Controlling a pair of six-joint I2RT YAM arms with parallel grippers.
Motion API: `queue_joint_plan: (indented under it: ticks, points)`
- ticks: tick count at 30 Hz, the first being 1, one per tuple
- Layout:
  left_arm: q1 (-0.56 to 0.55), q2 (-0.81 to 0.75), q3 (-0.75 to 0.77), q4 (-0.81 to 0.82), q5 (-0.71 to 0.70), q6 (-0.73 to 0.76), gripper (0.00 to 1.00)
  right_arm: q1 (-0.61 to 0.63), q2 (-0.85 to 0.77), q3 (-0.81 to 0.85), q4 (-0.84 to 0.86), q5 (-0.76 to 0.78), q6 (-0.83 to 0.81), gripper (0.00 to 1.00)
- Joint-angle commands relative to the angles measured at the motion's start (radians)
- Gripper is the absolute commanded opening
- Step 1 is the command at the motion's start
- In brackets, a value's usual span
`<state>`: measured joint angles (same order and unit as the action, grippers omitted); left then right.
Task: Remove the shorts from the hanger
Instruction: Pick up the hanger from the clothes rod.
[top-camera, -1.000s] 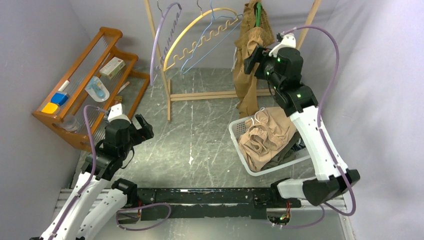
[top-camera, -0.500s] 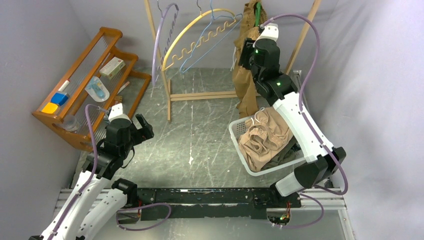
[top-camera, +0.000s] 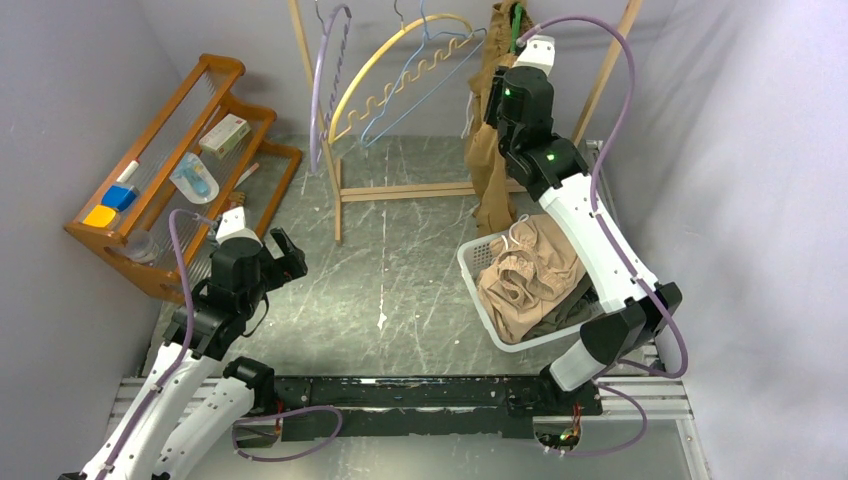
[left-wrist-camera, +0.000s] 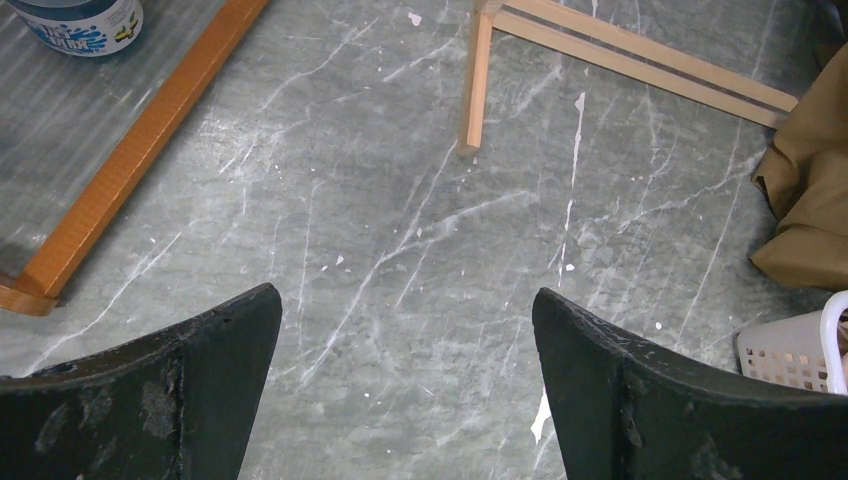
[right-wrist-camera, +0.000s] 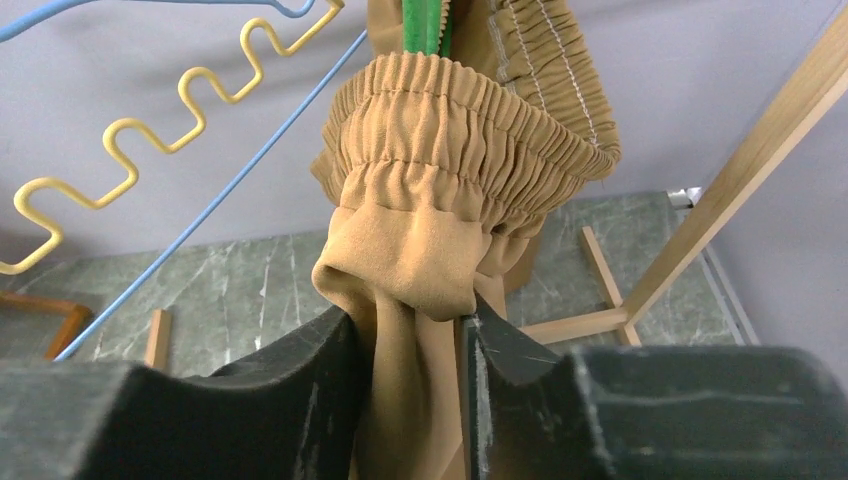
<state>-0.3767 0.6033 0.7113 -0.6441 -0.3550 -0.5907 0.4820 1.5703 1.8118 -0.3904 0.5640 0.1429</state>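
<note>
Tan-brown shorts hang from a green hanger at the right end of the wooden rack. In the right wrist view their gathered waistband bunches under the green hanger, and a fold of the cloth runs down between my fingers. My right gripper is closing on that fold, a finger on either side of the fabric. My left gripper hangs open over bare table at the left, holding nothing. Light beige shorts lie heaped in the white basket.
The wooden rack carries empty hangers: a yellow wavy one, a blue one and a purple one. An orange wooden shelf with small items stands at the left. Grey walls close in on both sides.
My right arm has shifted a little at the hanging shorts, and its jaws are closing onto the cloth. The left arm has not moved.
</note>
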Motion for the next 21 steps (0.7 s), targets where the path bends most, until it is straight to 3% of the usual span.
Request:
queue_joint_plan:
  ticks: [1,11,21]
  points:
    - [-0.002,-0.005,0.028,0.000,-0.012,0.010,1.00,0.003,0.004,0.025,0.014,-0.003,-0.022,0.32]
    - [-0.002,0.002,0.025,0.003,-0.007,0.013,1.00,0.001,-0.026,-0.019,0.114,0.010,-0.116,0.00]
    - [-0.002,0.008,0.027,0.000,-0.004,0.014,0.99,0.001,-0.084,-0.067,0.224,0.034,-0.112,0.00]
